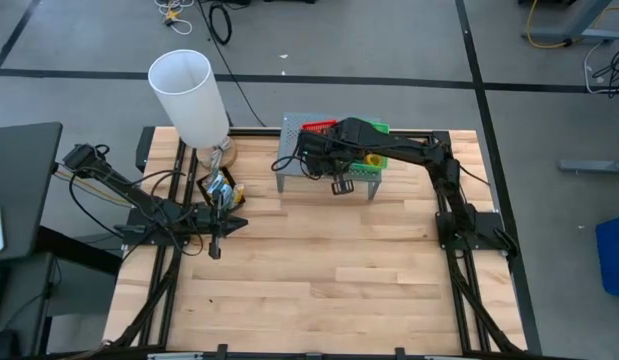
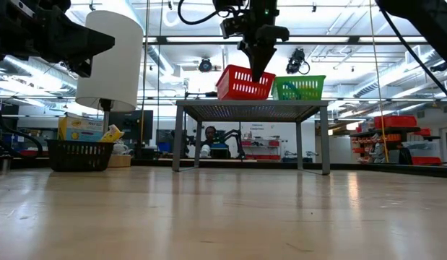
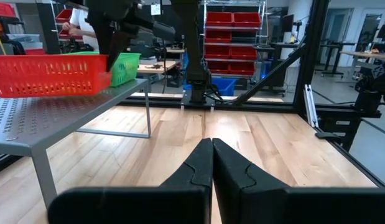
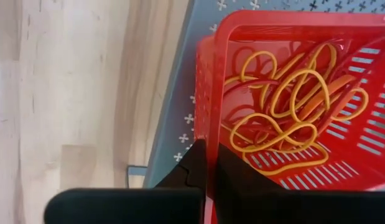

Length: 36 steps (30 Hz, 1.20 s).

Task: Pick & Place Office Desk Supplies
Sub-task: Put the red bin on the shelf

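High view: the right gripper (image 1: 341,186) reaches over the grey perforated stand (image 1: 289,150) at the worktop's far edge, above the red mesh tray (image 1: 317,127); the green mesh tray (image 1: 374,165) sits beside it. The left gripper (image 1: 216,248) waits near the worktop's left edge, by the black box (image 1: 221,190) and white lampshade (image 1: 189,95).

Low view: the right gripper (image 2: 258,72) points down with jaws closed at the red tray's (image 2: 243,84) rim.

Left wrist view: the left gripper (image 3: 212,163) hovers over bare wood, jaws closed and empty.

Right wrist view: the right gripper's (image 4: 208,163) jaws are pressed together at the red tray's (image 4: 211,93) near wall; whether they pinch it cannot be told. Orange and yellow rubber bands (image 4: 285,118) lie tangled inside.

To do this step well, the tray probably should be moved level and slowly, so the bands stay in and the neighbouring tray is undisturbed.
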Motion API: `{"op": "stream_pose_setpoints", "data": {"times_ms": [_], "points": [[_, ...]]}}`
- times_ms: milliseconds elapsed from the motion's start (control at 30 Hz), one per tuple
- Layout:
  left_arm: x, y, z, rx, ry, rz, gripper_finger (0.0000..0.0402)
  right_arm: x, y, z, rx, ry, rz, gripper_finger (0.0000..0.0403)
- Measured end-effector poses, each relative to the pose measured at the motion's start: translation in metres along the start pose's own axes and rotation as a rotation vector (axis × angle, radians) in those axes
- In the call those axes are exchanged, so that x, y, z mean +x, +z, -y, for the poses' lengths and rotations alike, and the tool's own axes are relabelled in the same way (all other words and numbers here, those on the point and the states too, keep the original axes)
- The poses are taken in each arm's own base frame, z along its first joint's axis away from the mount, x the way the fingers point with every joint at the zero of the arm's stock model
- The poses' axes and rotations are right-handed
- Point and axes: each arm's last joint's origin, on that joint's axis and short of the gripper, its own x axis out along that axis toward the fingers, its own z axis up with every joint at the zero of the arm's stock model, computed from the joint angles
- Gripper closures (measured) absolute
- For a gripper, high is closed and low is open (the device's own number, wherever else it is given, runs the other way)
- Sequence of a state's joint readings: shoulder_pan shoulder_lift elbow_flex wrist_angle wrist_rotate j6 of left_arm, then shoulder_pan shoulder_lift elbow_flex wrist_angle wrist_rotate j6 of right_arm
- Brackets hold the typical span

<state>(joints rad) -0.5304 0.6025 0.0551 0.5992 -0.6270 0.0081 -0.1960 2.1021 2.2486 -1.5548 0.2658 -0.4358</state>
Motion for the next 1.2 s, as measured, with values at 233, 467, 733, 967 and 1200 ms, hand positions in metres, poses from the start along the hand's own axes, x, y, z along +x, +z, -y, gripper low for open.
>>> {"op": "stream_pose_setpoints", "data": {"times_ms": [233, 467, 733, 967, 1200], "points": [[0.0, -0.001, 0.0, -0.001, 0.0, -0.006, 0.0396, 0.0, 0.001, 0.002, -0.009, 0.004, 0.018, 0.0357], [0.0, -0.001, 0.0, -0.009, 0.0, -0.005, 0.0396, 0.0, 0.003, 0.003, -0.011, -0.008, 0.04, 0.0323], [0.0, -0.001, 0.0, -0.009, 0.0, -0.005, 0.0396, -0.002, 0.008, -0.002, -0.022, -0.118, 0.024, 0.0288], [0.0, -0.001, 0.0, -0.008, 0.0, -0.006, 0.0396, -0.006, 0.012, -0.014, -0.037, -0.106, 0.025, 0.0284], [0.0, -0.001, 0.0, -0.009, 0.0, -0.005, 0.0396, -0.01, 0.019, -0.025, -0.062, -0.162, 0.041, 0.0284]]}}
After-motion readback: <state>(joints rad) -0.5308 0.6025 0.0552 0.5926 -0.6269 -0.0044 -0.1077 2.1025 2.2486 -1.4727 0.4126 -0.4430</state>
